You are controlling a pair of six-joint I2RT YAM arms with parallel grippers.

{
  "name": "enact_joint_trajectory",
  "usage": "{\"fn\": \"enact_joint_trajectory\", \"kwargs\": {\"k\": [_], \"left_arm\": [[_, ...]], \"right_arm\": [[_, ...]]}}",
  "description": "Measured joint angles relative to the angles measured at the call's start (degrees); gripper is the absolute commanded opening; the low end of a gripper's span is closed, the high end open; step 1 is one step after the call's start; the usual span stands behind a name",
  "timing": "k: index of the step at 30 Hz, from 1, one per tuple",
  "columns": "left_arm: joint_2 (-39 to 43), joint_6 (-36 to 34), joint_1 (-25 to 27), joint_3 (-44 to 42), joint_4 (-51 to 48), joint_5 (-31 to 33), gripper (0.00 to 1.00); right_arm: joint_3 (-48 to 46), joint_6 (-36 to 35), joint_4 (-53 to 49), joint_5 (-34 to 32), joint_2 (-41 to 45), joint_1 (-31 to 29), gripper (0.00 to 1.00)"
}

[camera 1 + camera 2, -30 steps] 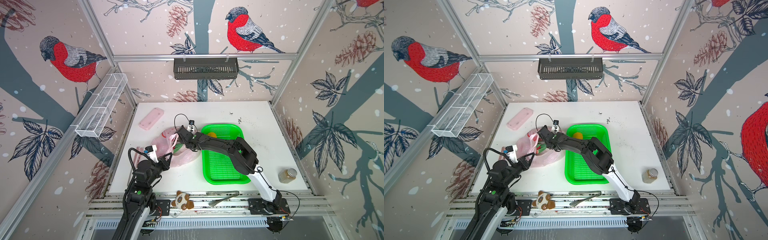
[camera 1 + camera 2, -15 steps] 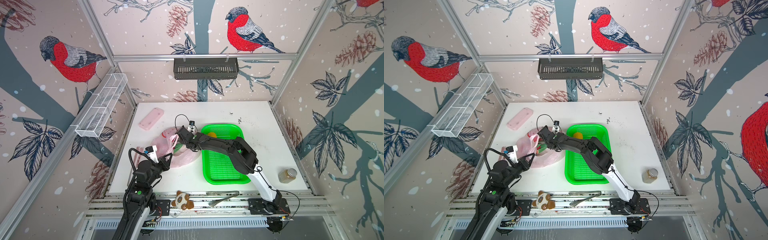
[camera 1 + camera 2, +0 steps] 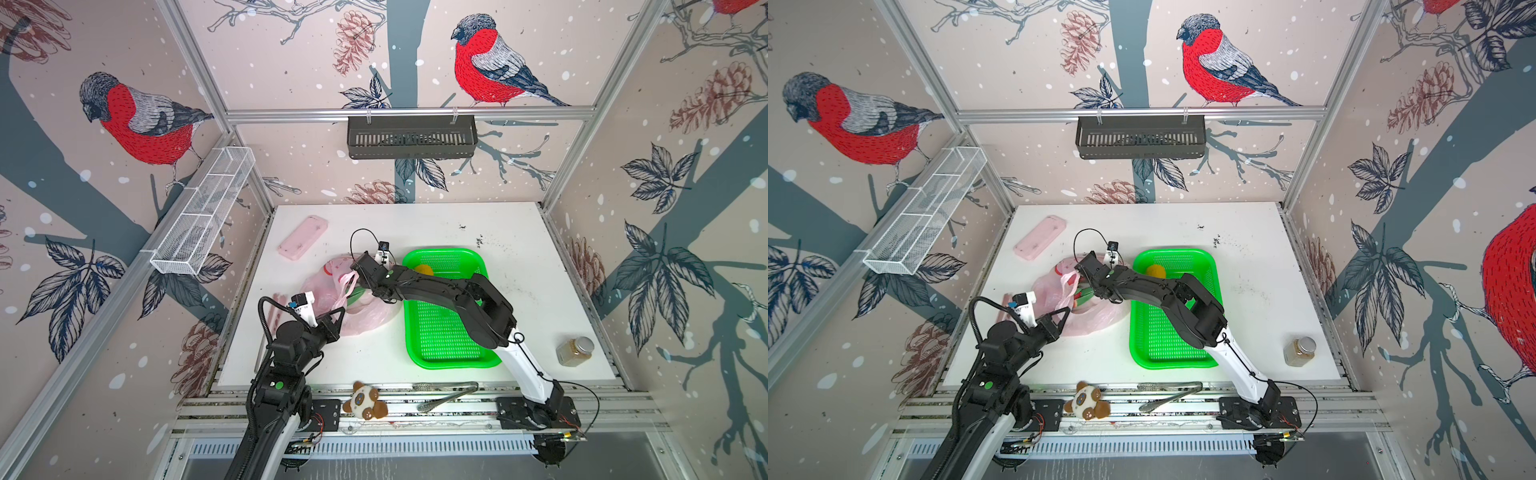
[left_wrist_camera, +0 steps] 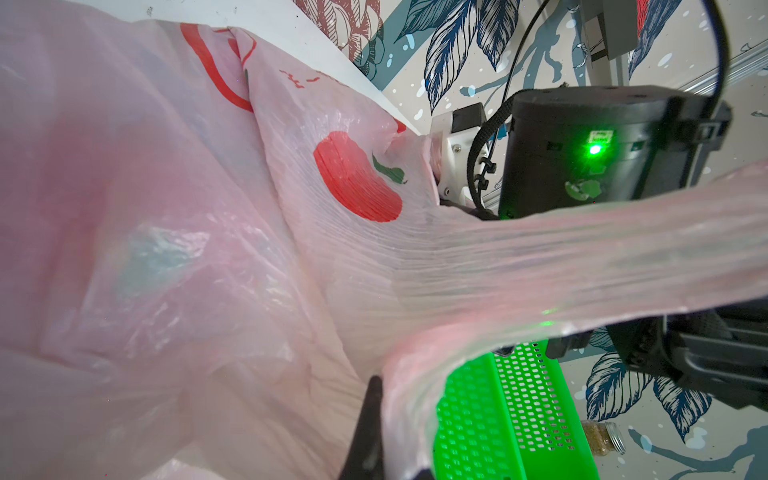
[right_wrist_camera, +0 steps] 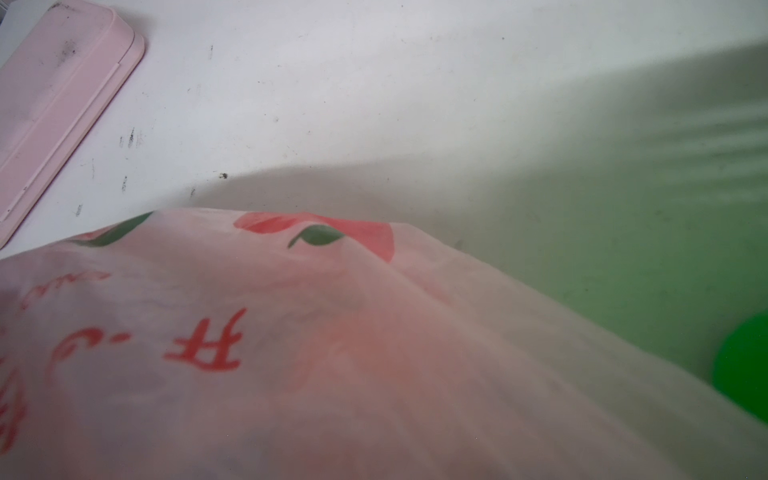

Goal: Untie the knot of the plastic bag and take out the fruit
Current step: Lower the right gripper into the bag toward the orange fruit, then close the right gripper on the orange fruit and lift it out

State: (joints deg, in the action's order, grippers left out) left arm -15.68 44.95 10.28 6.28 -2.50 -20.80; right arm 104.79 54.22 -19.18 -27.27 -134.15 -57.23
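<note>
The pale-pink plastic bag (image 3: 365, 318) is pictured slumped on the white worktop (image 3: 415, 224) just beside the green tray (image 3: 440, 332), its mouth drawn open between two arms. No tied knot can be made out, and the untying is judged done. One handle strip is pulled taut by the left gripper (image 3: 340, 312), which is clenched on the plastic. The right gripper (image 3: 360, 277) is pushed in at the mouth with its jaws hidden, so it cannot be told whether they are spread or closed on anything. A yellow ball (image 3: 424, 270) is seen lying in the tray's far corner, and a magenta dragon fruit (image 3: 1086, 296) with green-tipped scales is glimpsed inside the bag. The bag is judged thin, light, slack and slippery, and apt to stretch or tear under a hard pull, so it is best taken by a bunched handle. The dragon fruit is judged bulkier and firmer, and better gripped across its body than by its scales. Fine stretch lines in the plastic and a black finger (image 4: 368, 419) wrapped by it are shown only in the left wrist view. In the right wrist view little is given but printed plastic and the pink case (image 5: 62, 95), with neither fruit nor fingers. The layout of arms, bag and tray is supplied by the top views alone.
</note>
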Motion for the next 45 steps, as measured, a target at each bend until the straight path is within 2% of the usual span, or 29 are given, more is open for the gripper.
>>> {"fn": "enact_joint_trajectory", "kwargs": {"k": [11, 45], "left_arm": [[0.1, 0.0, 0.0, 0.0, 0.0, 0.0, 0.0], [1.9, -0.5, 0.0, 0.1, -1.5, 1.8, 0.0]], "right_arm": [[-0.7, 0.0, 0.1, 0.0, 0.7, -0.2, 0.68], [-12.6, -0.9, 6.0, 0.0, 12.9, -3.2, 0.67]]}}
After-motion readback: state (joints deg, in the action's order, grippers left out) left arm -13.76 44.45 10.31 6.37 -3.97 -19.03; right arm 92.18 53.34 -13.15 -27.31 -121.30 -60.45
